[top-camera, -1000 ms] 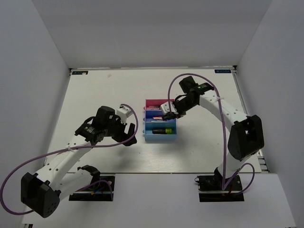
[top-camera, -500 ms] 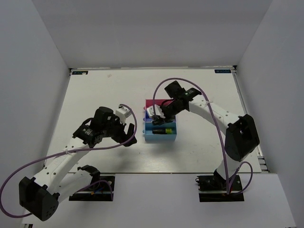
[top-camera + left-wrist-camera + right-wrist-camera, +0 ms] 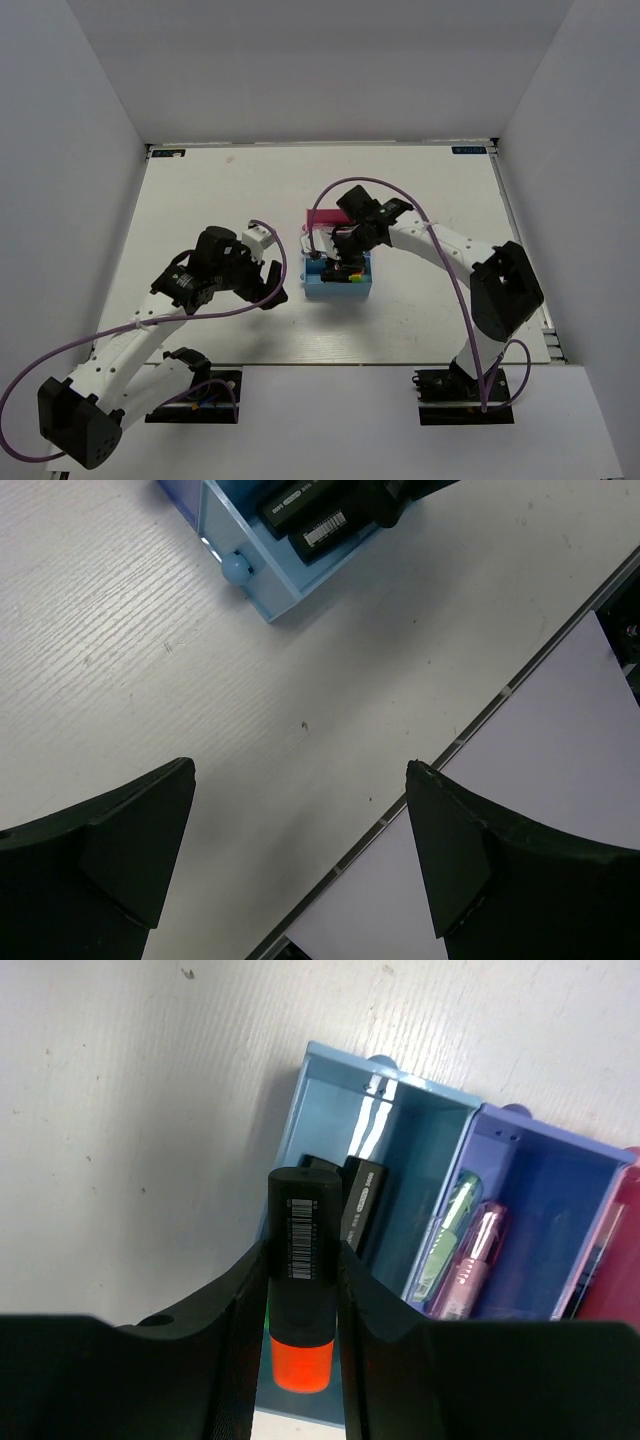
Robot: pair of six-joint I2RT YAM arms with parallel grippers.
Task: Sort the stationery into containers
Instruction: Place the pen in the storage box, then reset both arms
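From above, the right gripper [image 3: 345, 262] hovers over the light blue tray [image 3: 340, 291], with the left gripper [image 3: 272, 285] just beside the tray, over the table [image 3: 200, 190].

The left wrist view shows that gripper's fingers spread apart and empty.

In the right wrist view, the fingers are clamped on an orange-capped highlighter [image 3: 300, 1230] above the light blue tray, where two black highlighters [image 3: 360, 1200] lie. A mint-green stick [image 3: 445, 1235] and a pink stick [image 3: 475, 1255] lie in the dark blue tray [image 3: 545, 1175].

white wood-grain table [image 3: 215, 190], row of three joined trays [image 3: 336, 291] resting near its middle
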